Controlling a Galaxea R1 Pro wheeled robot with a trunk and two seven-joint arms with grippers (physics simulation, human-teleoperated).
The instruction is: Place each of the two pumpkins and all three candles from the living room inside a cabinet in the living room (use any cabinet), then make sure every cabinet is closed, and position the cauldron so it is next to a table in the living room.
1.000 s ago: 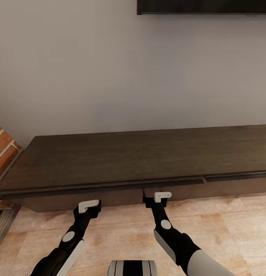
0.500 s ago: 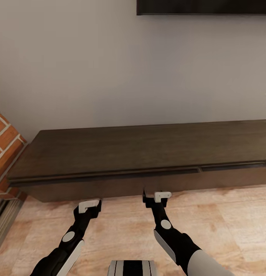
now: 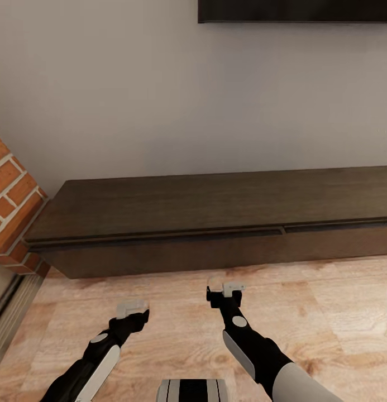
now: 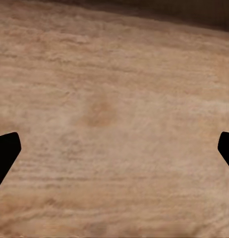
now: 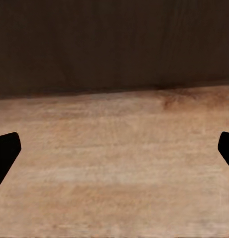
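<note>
The long, low dark-brown cabinet (image 3: 215,215) runs along the pale wall from about 9 o'clock to 3 o'clock in the head view, its drawer fronts flush and shut, with a seam between two drawers near the middle. Both arms hang over the light wooden floor (image 3: 327,312), short of the cabinet. The left tool (image 3: 133,309) sits at about 7 o'clock, the right tool (image 3: 225,291) near 6 o'clock. Each wrist view shows dark fingertips (image 4: 5,153) (image 5: 5,151) spread far apart at the picture's edges with nothing between them, so both tools are released. A brick column (image 3: 9,195) stands at 9 o'clock, and a dark screen's edge (image 3: 294,10) sits at 12 o'clock.
</note>
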